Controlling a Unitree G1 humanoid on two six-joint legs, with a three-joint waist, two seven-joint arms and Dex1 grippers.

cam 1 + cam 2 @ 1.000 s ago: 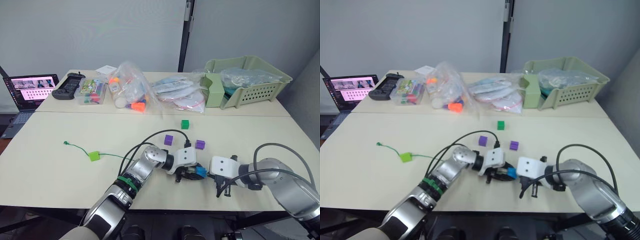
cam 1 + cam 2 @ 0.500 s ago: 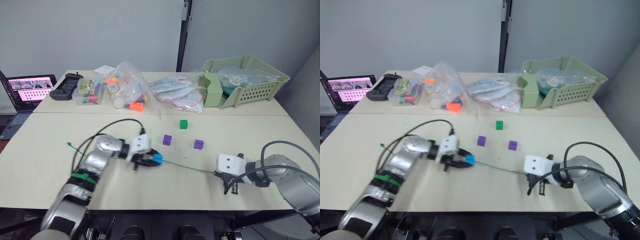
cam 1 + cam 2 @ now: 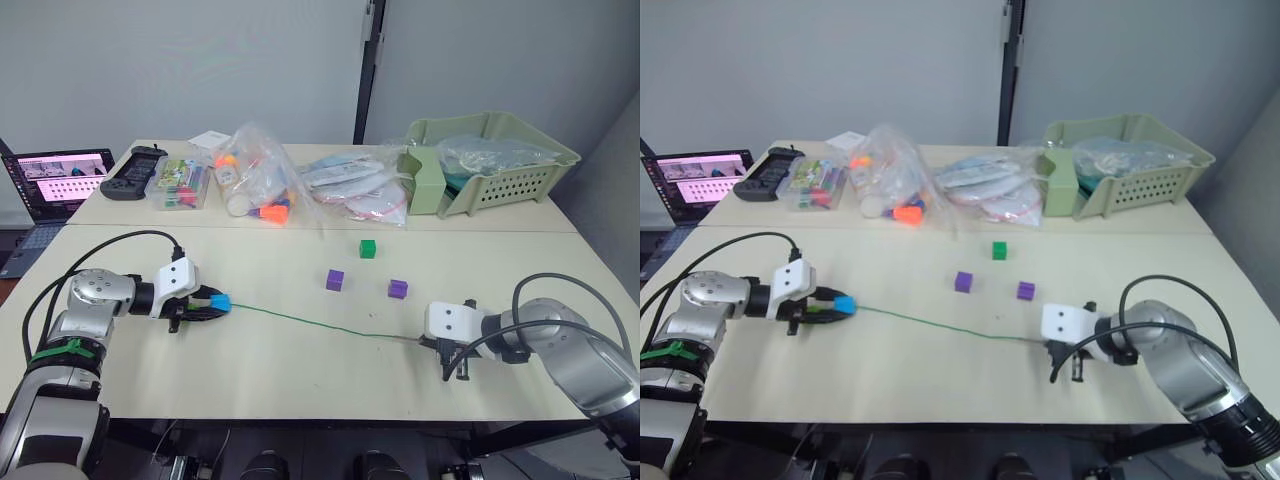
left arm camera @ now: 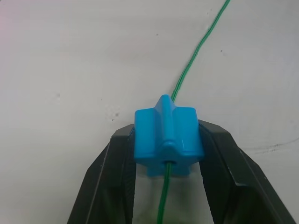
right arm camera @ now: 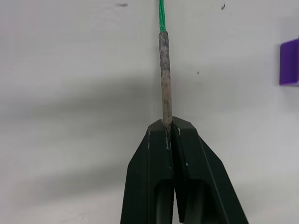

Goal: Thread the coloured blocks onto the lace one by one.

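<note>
Left gripper [image 4: 168, 154] clamped on small blue plastic block [image 4: 167, 142] at table's left, right gripper [image 5: 167, 128] pinched shut on thin green lace's [image 3: 300, 320] stiff grey tip [image 5: 164, 74]: keep cord taut, slide block knotward without tugging tip loose.

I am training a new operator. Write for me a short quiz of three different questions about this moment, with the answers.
1. True or false: the left gripper is shut on the blue block, and the lace passes through that block.
2. What does the right gripper pinch?
A. a purple block
B. the grey tip of the lace
C. the green block
3. Fill in: the number of purple blocks lying loose on the table is ____.

Key
1. True.
2. B. The tip stands out from the shut fingers.
3. Two: one purple block and the other, with the green block behind them.
</note>
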